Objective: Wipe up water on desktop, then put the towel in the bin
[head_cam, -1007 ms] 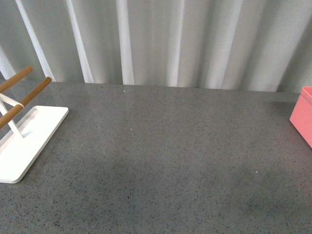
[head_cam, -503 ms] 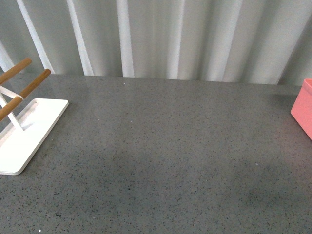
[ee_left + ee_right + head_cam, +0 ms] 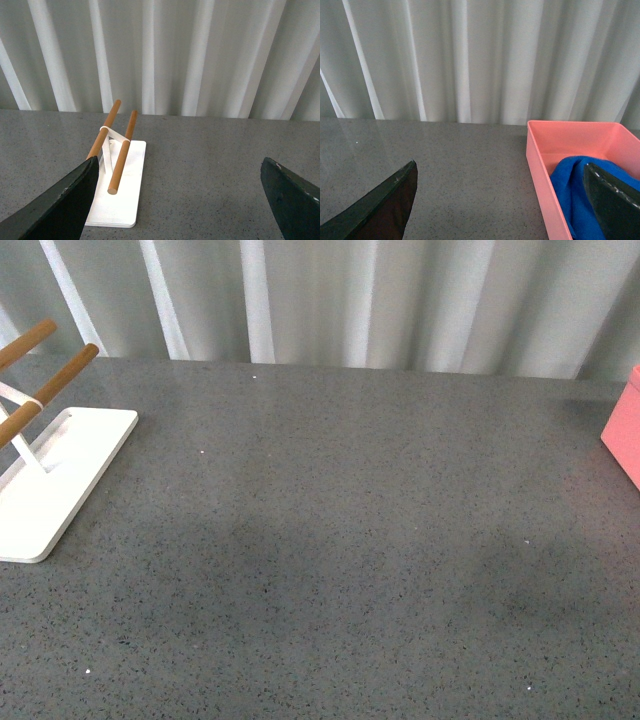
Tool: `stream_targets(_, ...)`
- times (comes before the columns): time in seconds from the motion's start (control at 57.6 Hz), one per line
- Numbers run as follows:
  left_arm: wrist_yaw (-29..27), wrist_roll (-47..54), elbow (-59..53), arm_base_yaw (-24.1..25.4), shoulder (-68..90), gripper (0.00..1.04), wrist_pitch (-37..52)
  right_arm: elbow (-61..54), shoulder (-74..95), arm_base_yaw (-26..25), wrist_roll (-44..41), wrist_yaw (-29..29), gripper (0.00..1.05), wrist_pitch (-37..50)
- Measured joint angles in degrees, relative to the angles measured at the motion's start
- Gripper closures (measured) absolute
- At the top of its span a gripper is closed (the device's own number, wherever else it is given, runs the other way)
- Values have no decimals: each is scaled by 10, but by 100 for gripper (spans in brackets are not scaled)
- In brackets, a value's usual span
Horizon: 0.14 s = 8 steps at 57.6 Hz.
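The dark grey speckled desktop [image 3: 340,540] fills the front view; neither arm shows there. The salmon-pink bin [image 3: 625,430] is cut by that view's right edge. In the right wrist view the blue towel [image 3: 575,195] lies bunched inside the bin [image 3: 540,175]. My right gripper [image 3: 502,205] is open and empty, above the desktop [image 3: 460,175] beside the bin, one finger in front of the towel. My left gripper [image 3: 180,205] is open and empty above the desktop [image 3: 200,170] near the rack.
A white rack base [image 3: 50,485] with wooden bars [image 3: 60,375] stands at the left edge; it also shows in the left wrist view [image 3: 120,195]. A pale pleated curtain [image 3: 350,300] hangs behind the desktop's back edge.
The front view has shifted: the desktop's back edge, the rack and the bin now sit higher in the picture, and less of the bin shows.
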Motion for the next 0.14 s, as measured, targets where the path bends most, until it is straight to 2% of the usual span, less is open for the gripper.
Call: stream_targets(0.139,0,0,0,0,0,7,0,0,0,0,0,0,7,0)
